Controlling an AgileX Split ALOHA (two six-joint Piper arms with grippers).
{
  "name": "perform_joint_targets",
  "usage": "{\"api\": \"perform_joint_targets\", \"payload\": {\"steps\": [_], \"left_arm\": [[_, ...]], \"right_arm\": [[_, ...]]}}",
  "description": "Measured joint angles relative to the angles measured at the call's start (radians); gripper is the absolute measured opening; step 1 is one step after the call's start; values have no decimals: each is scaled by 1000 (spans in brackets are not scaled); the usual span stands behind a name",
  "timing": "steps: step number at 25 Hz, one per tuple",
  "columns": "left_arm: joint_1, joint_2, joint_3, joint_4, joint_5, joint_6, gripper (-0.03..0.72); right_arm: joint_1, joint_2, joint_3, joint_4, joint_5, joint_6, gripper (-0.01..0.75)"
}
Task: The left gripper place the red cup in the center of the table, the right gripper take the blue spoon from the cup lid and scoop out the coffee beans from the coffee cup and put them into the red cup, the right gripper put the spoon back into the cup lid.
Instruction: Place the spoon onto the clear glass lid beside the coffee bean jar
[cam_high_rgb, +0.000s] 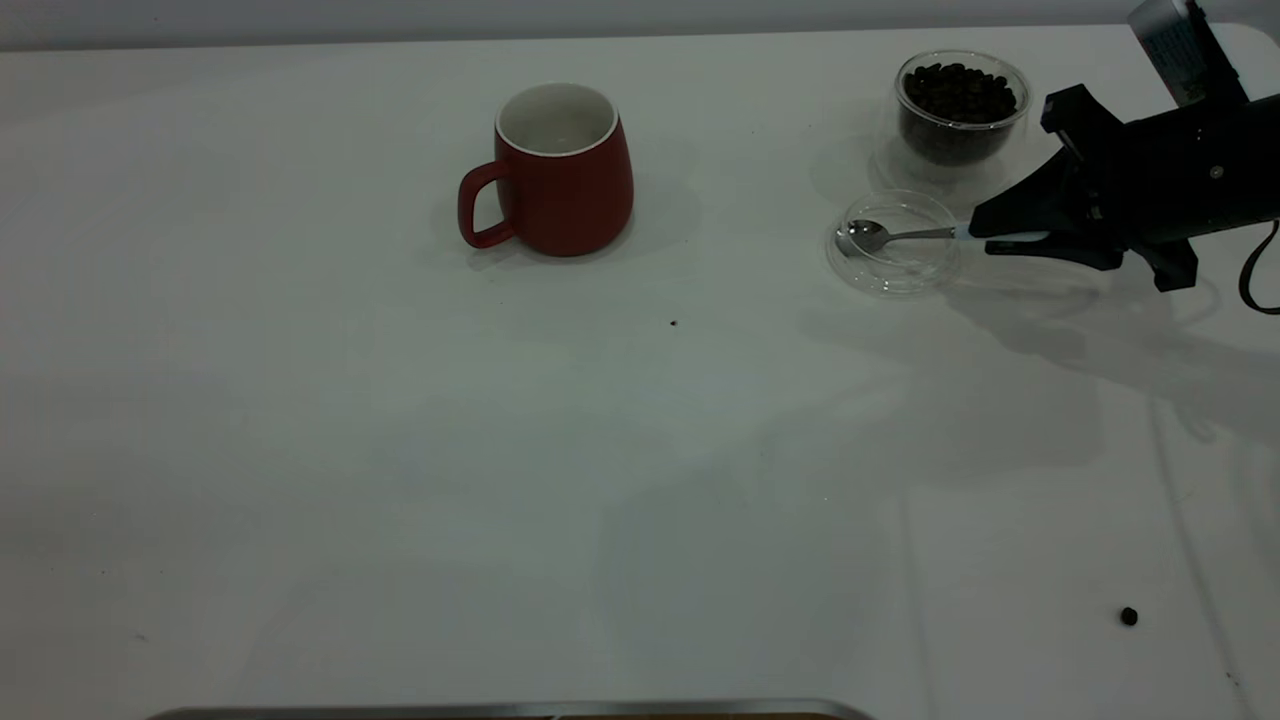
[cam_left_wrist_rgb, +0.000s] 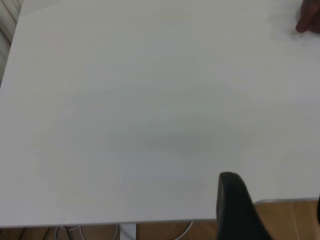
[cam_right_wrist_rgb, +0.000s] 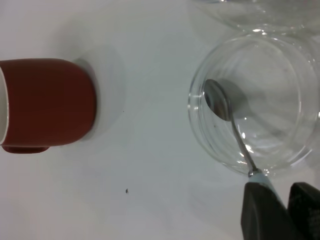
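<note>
- The left gripper (cam_left_wrist_rgb: 240, 210) is off to the left side, out of the outside camera's sight. Only one dark finger shows in its own camera, so I cannot tell if it is spread or pressed together. It holds nothing that I can see.
- One red cup (cam_high_rgb: 560, 170) stands upright near the middle of the table (cam_high_rgb: 400, 480). Its handle points left. It looks white and empty inside.
- One tiny dark speck (cam_high_rgb: 673, 323) lies on the table, a little right of the red cup and nearer the camera.
- One clear cup lid (cam_high_rgb: 893, 243) lies flat, well to the right of the red cup.
- One blue spoon (cam_high_rgb: 900, 235) rests in the lid. Its shiny bowl is on the left and its handle points right, so it lies sideways across the table.
- One glass coffee cup (cam_high_rgb: 960, 108) stands just behind the lid, full of many coffee beans (cam_high_rgb: 958, 92).
- The right gripper (cam_high_rgb: 1005, 240) is at the spoon's handle end, and its two fingers are pinching the pale blue handle. This arm is much nearer the spoon. I think letting go of the spoon comes next.
- One loose bean (cam_high_rgb: 1129, 616) lies alone far down on the right.
</note>
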Motion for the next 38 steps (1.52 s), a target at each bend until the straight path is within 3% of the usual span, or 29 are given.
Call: {"api": "perform_joint_targets", "payload": {"steps": [9,18,32,38], "left_arm": [[0,0,0,0,0,0,444],[0,0,0,0,0,0,444],[0,0,0,0,0,-3,444],[0,0,0,0,0,-2,444]], "right_arm": [[4,0,0,0,-43,-3,153],[4,12,0,-23,-109,-12,309],[4,16,0,-25,-102,-13,429],[4,15,0,-22,-106,-15,443]]}}
